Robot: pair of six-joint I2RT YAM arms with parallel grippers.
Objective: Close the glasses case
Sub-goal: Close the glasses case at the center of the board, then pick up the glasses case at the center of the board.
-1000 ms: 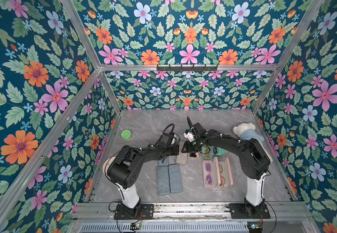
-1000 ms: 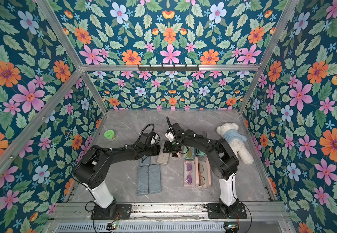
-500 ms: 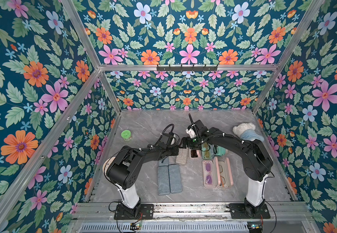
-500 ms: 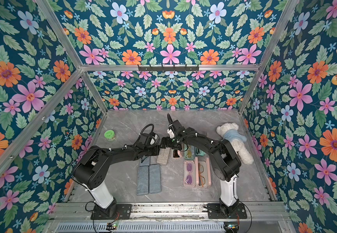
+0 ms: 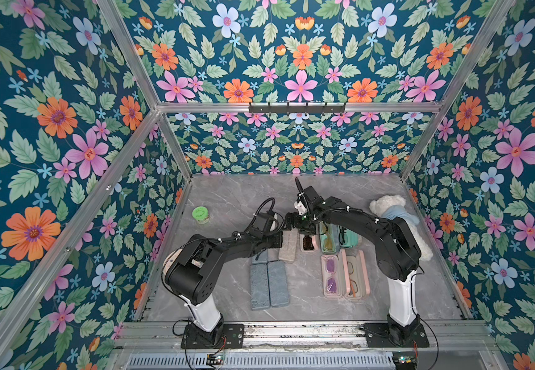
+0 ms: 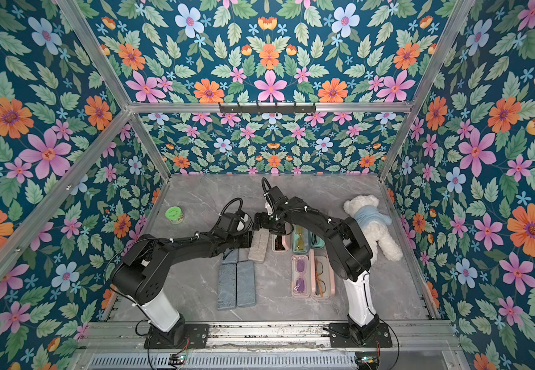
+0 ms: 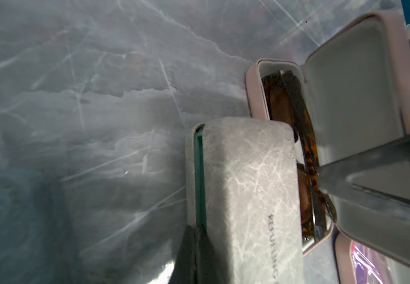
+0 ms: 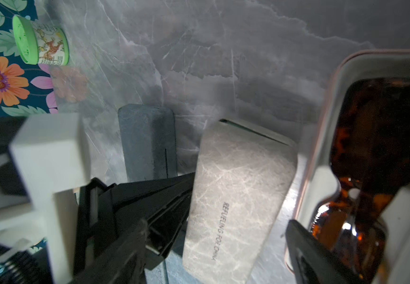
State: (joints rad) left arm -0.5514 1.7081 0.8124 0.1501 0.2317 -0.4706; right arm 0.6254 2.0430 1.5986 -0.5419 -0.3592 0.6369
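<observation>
Nearest the bases: two closed blue-grey textured cases (image 5: 269, 283) side by side, plus open pink cases (image 5: 343, 272) with purple and orange-framed glasses, untouched. Further in on the grey marble-look surface (image 5: 227, 198) is the target, the grey marbled hard glasses case (image 5: 288, 246), just beside an open pink case with tortoiseshell sunglasses (image 5: 308, 242). Change over the last second: right end effector (image 5: 294, 223) has sprung wide and now holds nothing, straddling above the grey case. The lid lies on the base, so I read that as a release after the swing-over. Left end effector (image 7: 192, 237) is clenched and empty, tip against the case's long side, likely bracing. In both top views the case looks shut. The left wrist view shows a strip of green lining (image 7: 199, 172) along the seam, and the right wrist view shows a dark slit at the end. Probably unlatched; needs a press down. Farther back: green-lidded jar (image 5: 200, 214) and white teddy bear in a blue top (image 5: 388, 213), both well apart.
</observation>
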